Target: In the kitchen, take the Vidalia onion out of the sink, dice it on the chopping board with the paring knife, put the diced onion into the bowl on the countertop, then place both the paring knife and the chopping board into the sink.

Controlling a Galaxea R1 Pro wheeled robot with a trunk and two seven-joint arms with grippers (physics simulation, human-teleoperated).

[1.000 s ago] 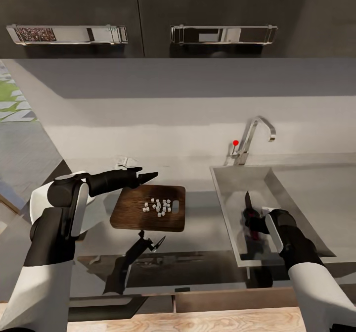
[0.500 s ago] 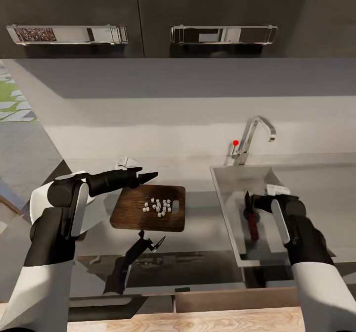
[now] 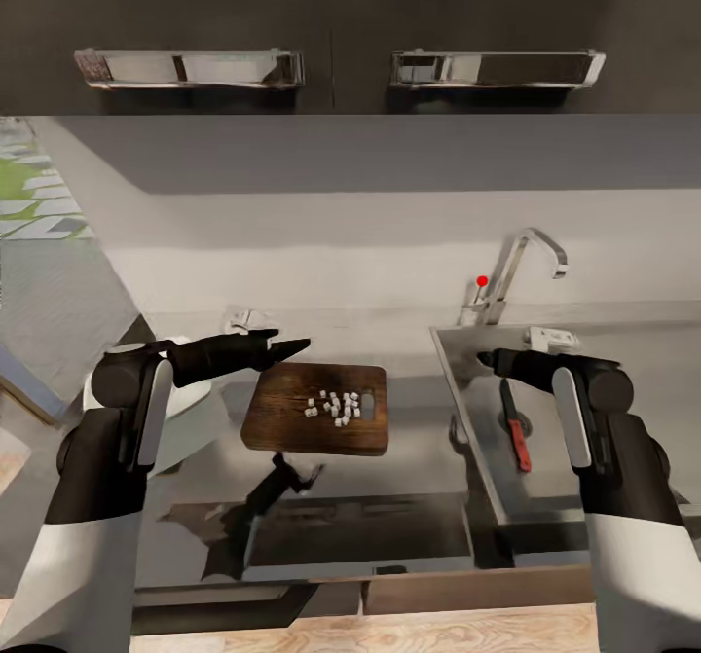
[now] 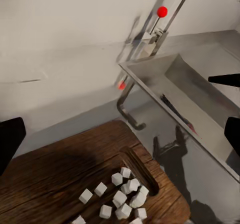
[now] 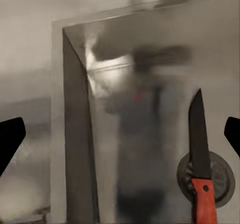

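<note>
The dark-brown chopping board (image 3: 292, 419) lies on the steel countertop (image 3: 414, 410), with several white onion dice (image 3: 336, 408) heaped near its slot handle; the dice (image 4: 125, 196) also show in the left wrist view. My left gripper (image 3: 284, 346) hovers open just above the board's far left corner. The paring knife (image 3: 514, 424) lies flat on the floor of the sink (image 3: 465, 380), its red handle (image 5: 204, 201) over the drain. My right gripper (image 3: 492, 359) is open and empty above the sink, apart from the knife. The white bowl (image 3: 195, 402) sits left of the board, partly hidden by my left arm.
A chrome faucet (image 3: 521, 259) with a red knob (image 3: 481, 281) stands behind the sink. A small white object (image 3: 245, 320) lies at the back of the counter. Dark upper cabinets with steel handles (image 3: 190, 67) hang overhead. The counter's front edge is near my trunk.
My right gripper let go of the paring knife, which now lies on the sink floor, and rose toward the sink's back. The camera turned slightly left. The left arm has held still.
</note>
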